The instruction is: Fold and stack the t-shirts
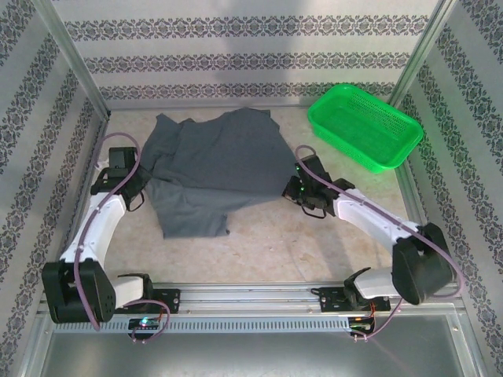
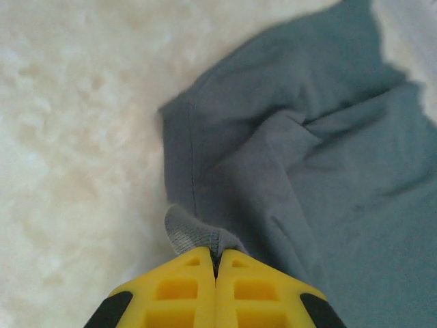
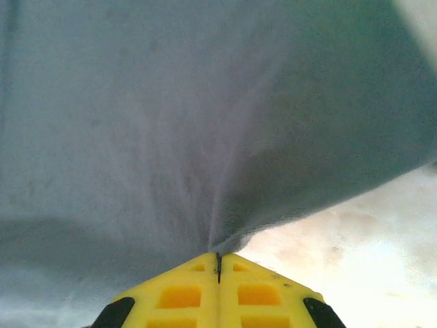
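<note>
Our left pincer is clamped on a bunched edge of the dark grey t-shirt, which lies crumpled mid-surface. Our right pincer is clamped on its right edge. We judge both should lift evenly and draw apart to spread it. Bare surface lies near; the green mesh basket crowds the far right.

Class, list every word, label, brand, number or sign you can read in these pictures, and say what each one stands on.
There is no readable text.
t-shirt: plain, no print or label showing.
basket: no label.
walls: ornamental bands, not lettering.
left arm, right arm: no legible marking.
</note>
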Robot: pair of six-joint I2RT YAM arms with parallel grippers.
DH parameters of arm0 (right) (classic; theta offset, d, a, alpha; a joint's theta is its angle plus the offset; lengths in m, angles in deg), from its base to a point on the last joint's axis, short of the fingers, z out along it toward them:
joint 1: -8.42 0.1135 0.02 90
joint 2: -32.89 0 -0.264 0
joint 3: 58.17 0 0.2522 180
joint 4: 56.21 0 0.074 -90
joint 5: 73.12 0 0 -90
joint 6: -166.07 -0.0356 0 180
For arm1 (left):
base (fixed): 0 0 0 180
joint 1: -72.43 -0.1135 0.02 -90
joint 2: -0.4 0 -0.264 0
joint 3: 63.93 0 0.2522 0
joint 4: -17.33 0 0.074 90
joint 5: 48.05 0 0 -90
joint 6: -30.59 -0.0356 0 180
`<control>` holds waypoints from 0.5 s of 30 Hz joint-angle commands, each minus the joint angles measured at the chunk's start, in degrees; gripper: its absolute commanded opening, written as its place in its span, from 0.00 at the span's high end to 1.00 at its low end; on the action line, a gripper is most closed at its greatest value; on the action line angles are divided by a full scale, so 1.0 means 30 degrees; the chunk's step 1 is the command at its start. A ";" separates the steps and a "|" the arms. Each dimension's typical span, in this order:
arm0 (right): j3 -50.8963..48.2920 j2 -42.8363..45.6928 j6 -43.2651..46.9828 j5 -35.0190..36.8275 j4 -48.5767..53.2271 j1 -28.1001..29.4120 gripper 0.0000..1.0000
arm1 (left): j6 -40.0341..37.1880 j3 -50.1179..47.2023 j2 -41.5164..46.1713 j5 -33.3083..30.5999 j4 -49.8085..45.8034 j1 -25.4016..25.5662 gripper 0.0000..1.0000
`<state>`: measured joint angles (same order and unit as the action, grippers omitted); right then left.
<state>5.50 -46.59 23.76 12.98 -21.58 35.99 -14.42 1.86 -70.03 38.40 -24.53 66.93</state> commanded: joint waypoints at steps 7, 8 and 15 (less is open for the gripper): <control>0.2305 -0.2115 0.0765 0.0417 0.0867 -0.0856 1.00 | -0.1774 0.1585 -0.2409 0.0218 -0.2484 -0.0365 1.00; 0.2311 -0.2240 0.0713 0.0323 0.0992 -0.0870 1.00 | -0.1879 0.1540 -0.2548 0.0055 -0.2739 -0.0365 1.00; 0.1448 -0.2911 0.0360 -0.0390 0.0910 -0.0610 1.00 | -0.2616 -0.0207 -0.3063 0.0849 -0.1833 -0.0361 1.00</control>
<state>10.90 -54.00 24.96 12.56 -20.56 33.78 -19.84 3.63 -78.43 40.39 -29.60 66.67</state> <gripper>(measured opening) 0.066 0.047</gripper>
